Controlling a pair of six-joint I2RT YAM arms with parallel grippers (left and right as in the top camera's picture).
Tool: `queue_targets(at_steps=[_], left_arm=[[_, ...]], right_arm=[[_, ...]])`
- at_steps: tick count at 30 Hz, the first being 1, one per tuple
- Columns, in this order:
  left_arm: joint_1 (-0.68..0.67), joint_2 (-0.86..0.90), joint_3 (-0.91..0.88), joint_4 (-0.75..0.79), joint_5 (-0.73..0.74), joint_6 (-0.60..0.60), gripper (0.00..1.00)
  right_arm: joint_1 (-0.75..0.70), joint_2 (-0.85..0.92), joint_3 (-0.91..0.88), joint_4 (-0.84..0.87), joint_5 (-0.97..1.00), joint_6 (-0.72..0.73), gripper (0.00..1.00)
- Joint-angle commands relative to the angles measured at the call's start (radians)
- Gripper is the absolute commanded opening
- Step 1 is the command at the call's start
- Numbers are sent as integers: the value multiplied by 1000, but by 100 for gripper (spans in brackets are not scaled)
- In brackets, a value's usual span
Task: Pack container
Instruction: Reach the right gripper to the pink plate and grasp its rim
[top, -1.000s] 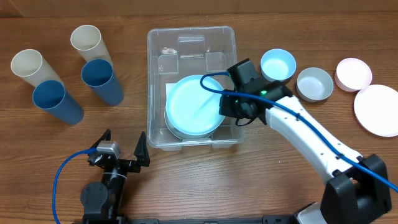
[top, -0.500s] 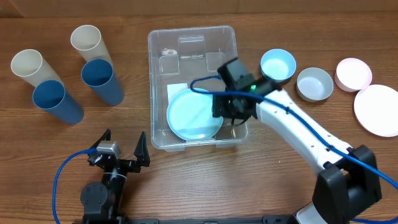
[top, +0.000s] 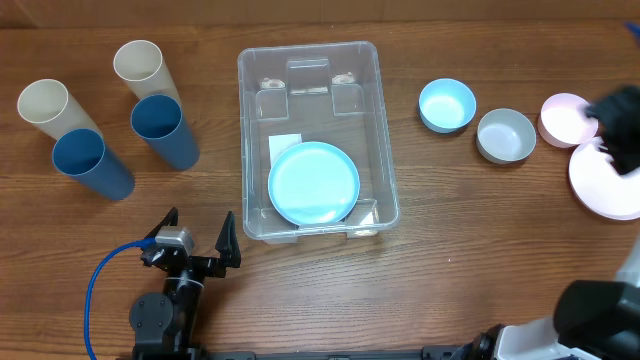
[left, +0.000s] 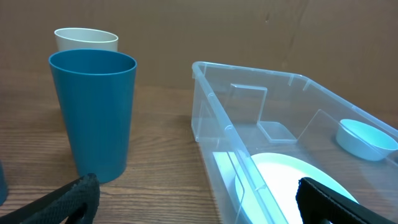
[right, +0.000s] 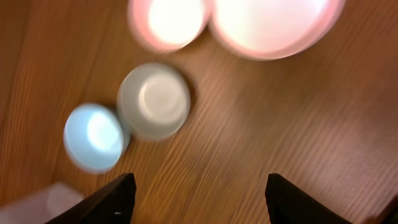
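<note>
**1. Container.** The large clear rectangular plastic bin w/ rounded corners (top: 310, 105) sits mid-table, long axis running far edge to near edge. This puts it within reach of both arms.

**2. Contents.**
- One light-blue round plate (top: 314, 183) lies flat on the bin floor at the near end.
- The plate partly covers the white rectangular label (top: 284, 143).
- The far half of the floor is bare, so there is room for more items. Est. progress: early.

**3. Left side.**
- The left gripper (top: 198, 230) is near the near edge, just off the bin's near-left corner.
- Its jaws are spread wide w/ nothing between them. The left wrist view confirms this.
- It looks parked, apart from the bin.
- Toward the far-left corner stand four tall cups, all upright w/ mouths up: two blue plastic cups (top: 163, 130) and two cream cups (top: 138, 64).

**4. Right side.**
- A light-blue bowl (top: 447, 104) and a grey bowl (top: 506, 135) sit just beside each other, right of the bin.
- Closer to the right edge are a small pink dish (top: 565, 118) and a large pale-pink plate (top: 605, 178).

**5. Right gripper.**
- The right gripper (right: 199, 186) is at the right edge, above the pink items, and is blurred in the overhead view.
- Its jaws are apart and empty.
- Probable intent: pick from the right-hand group. Which item cannot be told.

**6. Caution.** Thin plates lying flat give little edge to grip, so slip risk is likely.
</note>
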Motion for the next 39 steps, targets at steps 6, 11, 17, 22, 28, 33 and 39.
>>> queue_targets(at_steps=[6, 11, 17, 22, 28, 33, 39], left_arm=[[5, -8, -3, -1, 13, -14, 100], [5, -8, -3, -1, 13, -14, 100], [5, -8, -3, -2, 13, -14, 100], [5, -8, -3, -2, 13, -14, 100], [5, -8, -3, -1, 13, -14, 100], [5, -8, -3, -2, 13, -14, 100], [5, -8, -3, -1, 13, -14, 100]], right_arm=[[-342, 25, -439, 321, -50, 20, 69], [-459, 50, -643, 585, -51, 19, 68], [-459, 180, -649, 716, -50, 19, 66], [-459, 231, -649, 803, -51, 18, 63], [-459, 335, -649, 834, -66, 15, 46], [-459, 336, -647, 820, -82, 15, 13], [-459, 333, -644, 740, -172, 23, 4]])
